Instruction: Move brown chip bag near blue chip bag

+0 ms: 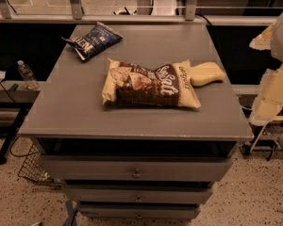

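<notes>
The brown chip bag point(151, 84) lies flat in the middle of the grey cabinet top point(70, 112), its dark brown middle and cream ends running left to right. The blue chip bag point(93, 41) lies at the back left of the top, well apart from the brown bag. My arm and gripper point(272, 95) show as pale shapes at the right edge of the view, beyond the right side of the cabinet and away from both bags. Nothing shows in the gripper.
A smooth pale yellow sponge-like block point(206, 73) lies right of the brown bag, touching its end. The cabinet has drawers point(136, 169) below. A water bottle point(26, 74) stands on a low shelf to the left. A metal rail point(132, 18) runs behind.
</notes>
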Robot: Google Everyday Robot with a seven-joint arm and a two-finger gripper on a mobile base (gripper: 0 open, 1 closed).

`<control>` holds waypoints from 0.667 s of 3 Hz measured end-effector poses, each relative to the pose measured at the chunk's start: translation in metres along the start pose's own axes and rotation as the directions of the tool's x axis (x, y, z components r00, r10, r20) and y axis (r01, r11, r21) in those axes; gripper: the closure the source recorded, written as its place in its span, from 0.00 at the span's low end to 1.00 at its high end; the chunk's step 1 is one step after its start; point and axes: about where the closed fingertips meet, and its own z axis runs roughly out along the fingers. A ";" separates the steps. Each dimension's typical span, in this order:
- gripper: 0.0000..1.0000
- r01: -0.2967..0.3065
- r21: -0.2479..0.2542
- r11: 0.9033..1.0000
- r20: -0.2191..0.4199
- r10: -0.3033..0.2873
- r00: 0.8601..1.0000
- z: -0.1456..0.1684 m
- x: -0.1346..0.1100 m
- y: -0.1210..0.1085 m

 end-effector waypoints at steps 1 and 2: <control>0.00 0.000 0.000 1.000 0.000 0.000 1.000 0.000 0.000 0.000; 0.00 0.072 -0.013 0.997 0.010 -0.071 0.997 0.010 -0.029 -0.001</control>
